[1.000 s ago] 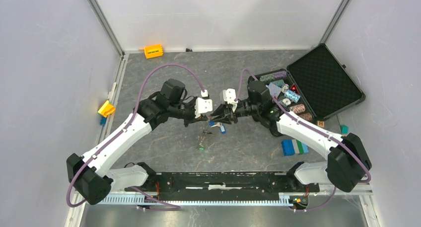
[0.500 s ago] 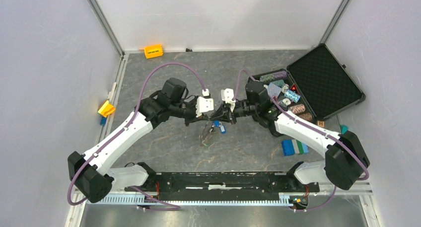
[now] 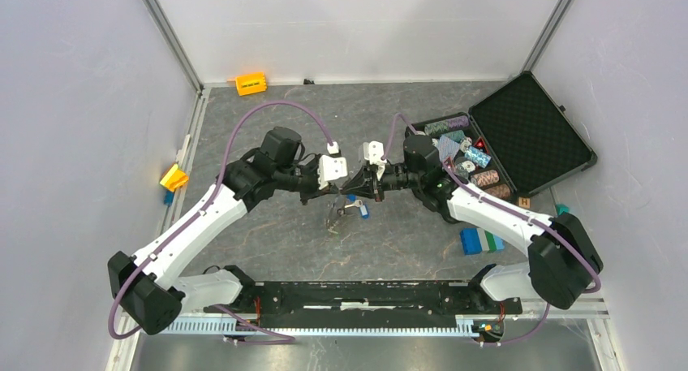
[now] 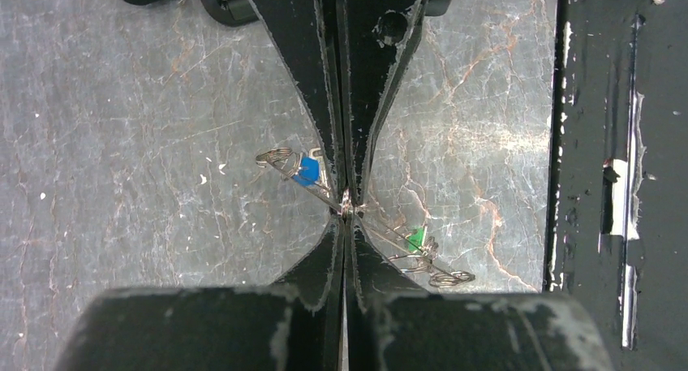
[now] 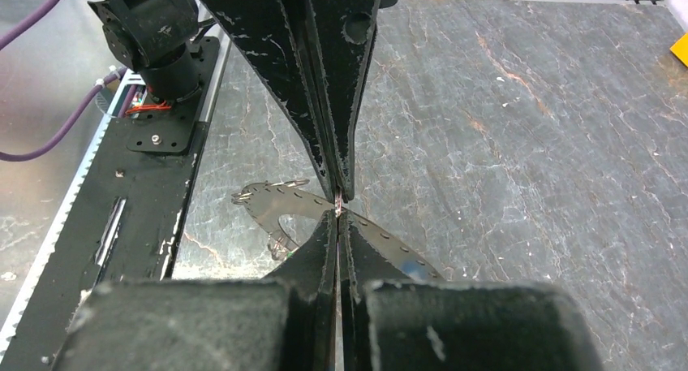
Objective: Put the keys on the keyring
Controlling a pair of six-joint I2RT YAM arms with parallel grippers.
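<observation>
The keyring (image 5: 276,199) is a flat silvery ring with a row of small holes, held off the grey table between both arms. In the left wrist view it shows edge-on as a thin line. My left gripper (image 4: 347,214) is shut on its rim. My right gripper (image 5: 337,213) faces it tip to tip and is shut on the same stretch of rim. A key with a blue tag (image 4: 307,170) and a key with a green tag (image 4: 415,239) hang on the ring by wire loops, one on each side of the fingers. From above, the ring (image 3: 334,218) dangles below the meeting grippers.
An open black case (image 3: 531,135) at the right holds several striped chips (image 3: 469,153). Blue and green blocks (image 3: 480,240) lie near the right arm. An orange block (image 3: 251,84) and a yellow block (image 3: 174,177) sit at the far and left edges. A black rail (image 3: 365,294) runs along the near edge.
My right gripper has shut on the keyring's rim. The ring's lower end, with the green-tagged key, is still held off the table. Both wrists have shifted slightly.
</observation>
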